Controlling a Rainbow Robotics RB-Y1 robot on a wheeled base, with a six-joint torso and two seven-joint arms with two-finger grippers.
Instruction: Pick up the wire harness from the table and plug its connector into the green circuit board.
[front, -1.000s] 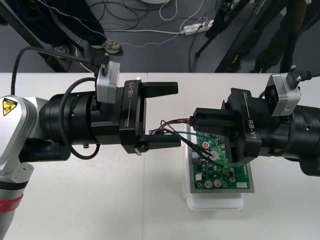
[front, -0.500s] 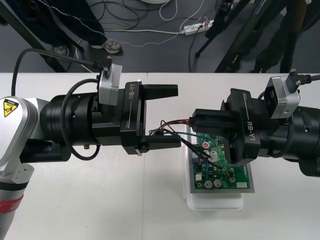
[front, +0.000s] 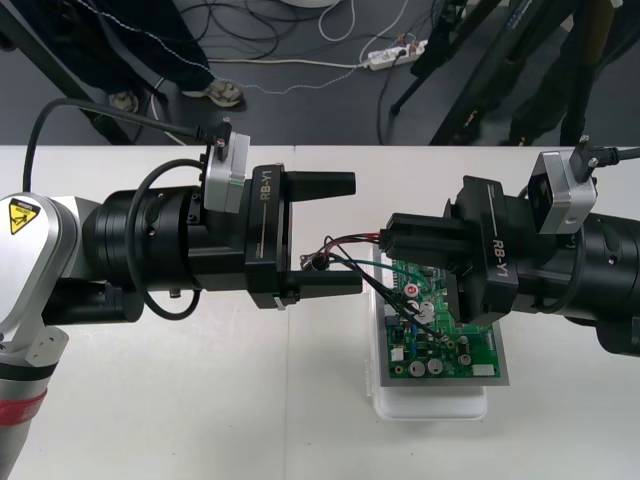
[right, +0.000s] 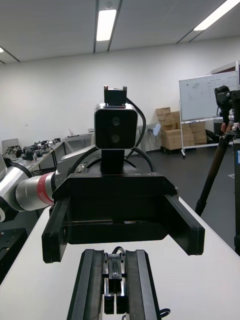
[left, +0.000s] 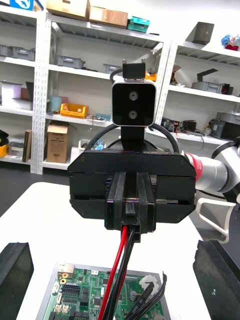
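- Item 1, wire harness (front: 352, 239): off the desk (front: 200, 400), held in the air between the 2 grippers. Its red, black and green wires loop out from the right gripper toward the left one. They then run back down onto the green circuit board (front: 440, 350). A small round dark end sits at the turn of the loop, just beside the left gripper's near jaw. It is probably the socket, though this is not certain.
- Item 2, right gripper (front: 388, 240): over the board's far edge, jaws narrow and closed on the harness. In the left wrist view, red and black wires leave from between those jaws and drop toward the board.
- Item 3, left gripper (front: 357, 232): faces the right gripper, just off the board's left side. Its jaws stand wide, 1 on the far side of the wire loop and 1 on the near side, gripping nothing.
- Item 4, green circuit board: lies flat on its white base (front: 430, 405) on the desk, partly beneath the right gripper.
- Status, done: the harness has been picked up and brought to the board.
- Status, undetermined: the wire ends reach the board's surface, but the plug cannot be made out, so it cannot be told whether it is seated.
- Status, left (judged): confirm or press home the plug, then release the wires and clear both arms.
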